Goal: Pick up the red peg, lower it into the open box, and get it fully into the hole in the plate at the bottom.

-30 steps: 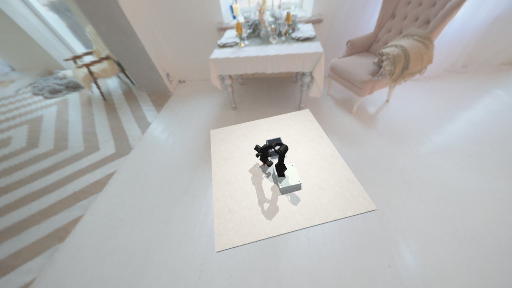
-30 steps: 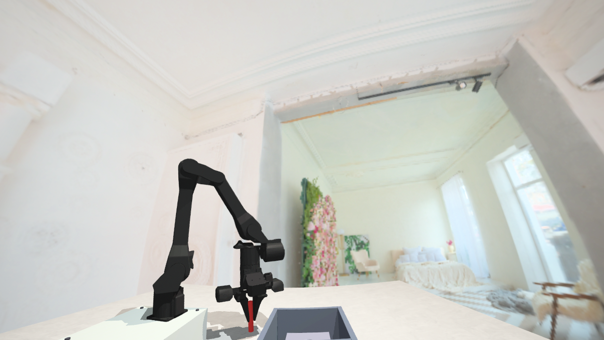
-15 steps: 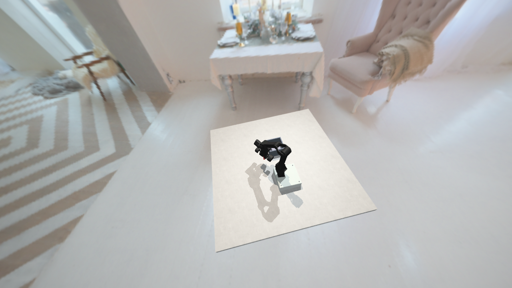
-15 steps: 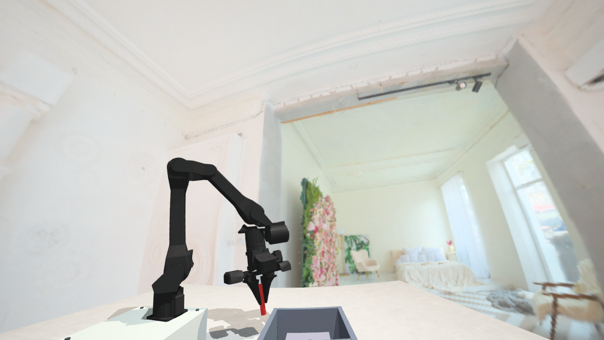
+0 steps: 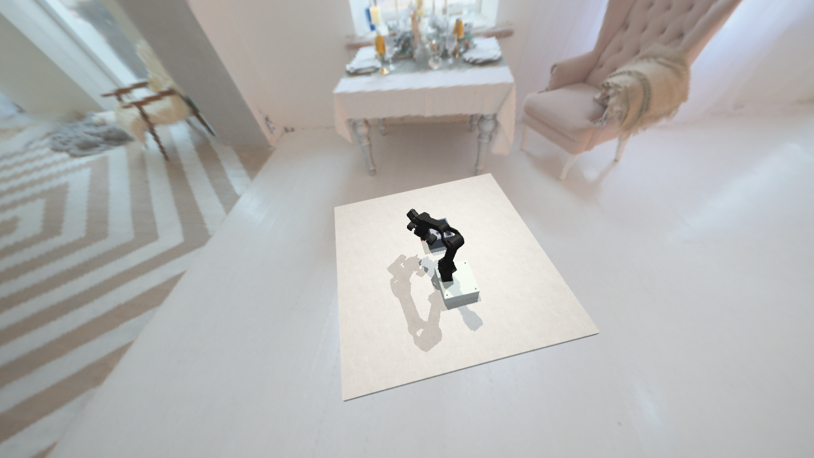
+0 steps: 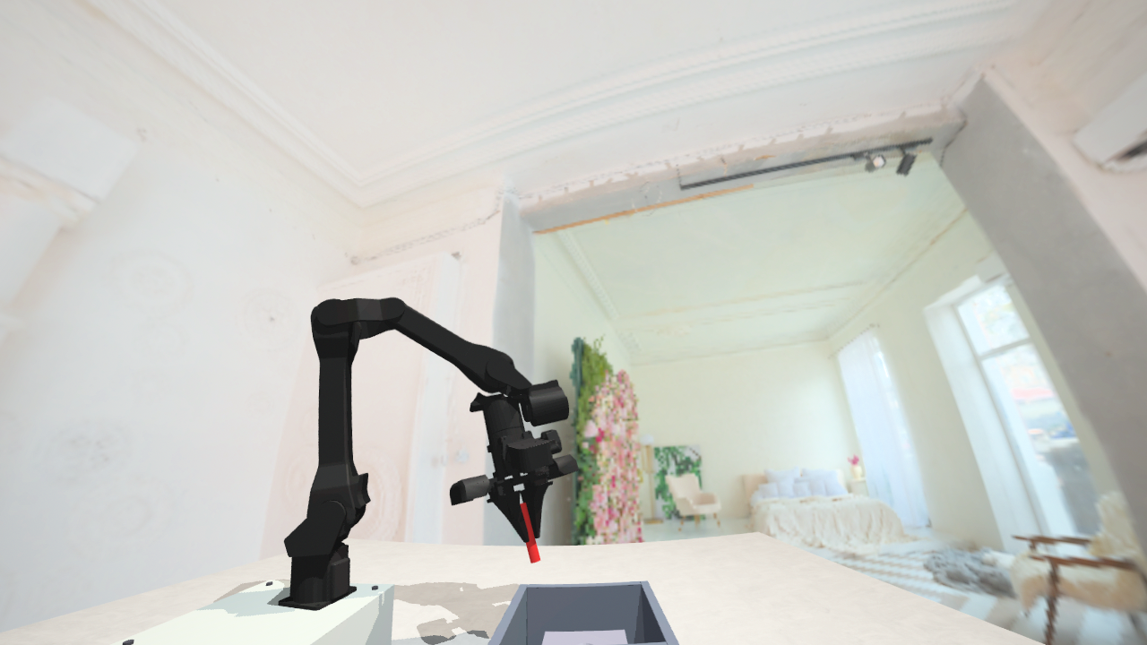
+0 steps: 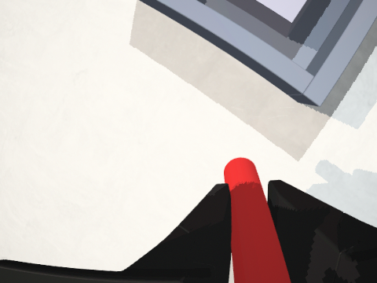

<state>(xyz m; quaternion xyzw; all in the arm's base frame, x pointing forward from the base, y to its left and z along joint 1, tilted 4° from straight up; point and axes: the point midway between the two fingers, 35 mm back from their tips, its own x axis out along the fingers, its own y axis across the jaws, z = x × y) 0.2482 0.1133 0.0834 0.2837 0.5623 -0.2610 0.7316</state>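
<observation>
Exterior view: my gripper (image 6: 530, 538) (image 7: 247, 194) is clamped on the red peg (image 6: 530, 536) (image 7: 251, 220), lower end sticking out past the fingertips. Peg's tilted, raised above the mat (image 5: 386, 353) (image 6: 721, 565) (image 7: 78, 118), outside the grey box (image 6: 581, 606) (image 7: 251, 51). Wrist cam puts the box's corner near it.

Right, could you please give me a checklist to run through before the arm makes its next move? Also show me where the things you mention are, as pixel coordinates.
1. Gripper (image 6: 535, 536) (image 7: 247, 194) shut on the red peg (image 6: 530, 541) (image 7: 251, 220): ok.
2. Peg lifted off the mat (image 5: 386, 353) (image 6: 721, 569) (image 7: 78, 118): ok.
3. Peg upright for lowering: not ok, it leans in the exterior view.
4. Peg over the open box (image 6: 589, 614) (image 7: 236, 43): not ok, the wrist view shows its tip outside the wall.
5. Hole in the plate (image 6: 585, 637) (image 7: 284, 8) unobstructed: cannot tell.
</observation>
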